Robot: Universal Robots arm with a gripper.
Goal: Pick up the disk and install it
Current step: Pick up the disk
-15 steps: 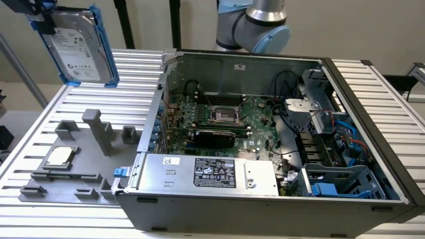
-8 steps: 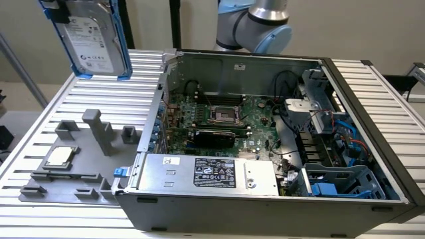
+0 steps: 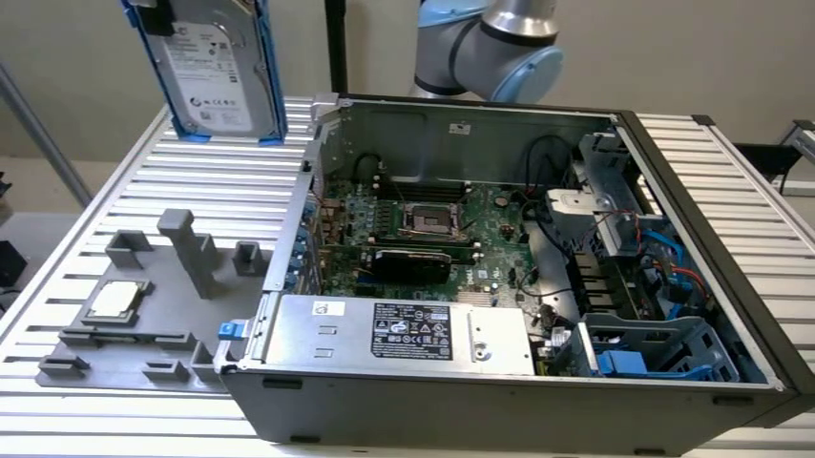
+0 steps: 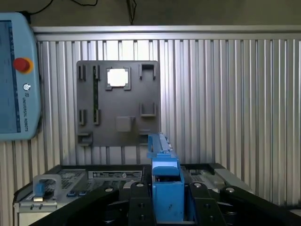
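The disk [image 3: 217, 67], a silver drive with a white label in a blue carrier, hangs upright in the air above the ribbed table's far corner, at the exterior view's left, beside the open computer case [image 3: 510, 401]. In the wrist view, the carrier's blue edge [image 4: 162, 155] runs out from between my black fingers [image 4: 136, 202]. My gripper [image 4: 167, 193] is shut on the disk, one jaw on each side of it.
The case holds a motherboard [image 3: 421, 229], a silver power-supply box [image 3: 395, 329] and a blue drive bay [image 3: 650, 348]. A grey fixture plate [image 3: 153, 315] with a square CPU chip [image 3: 114, 301] lies beside it. The arm's elbow [image 3: 503, 48] stands behind the case. A teach pendant [image 4: 16, 75] lies on the table.
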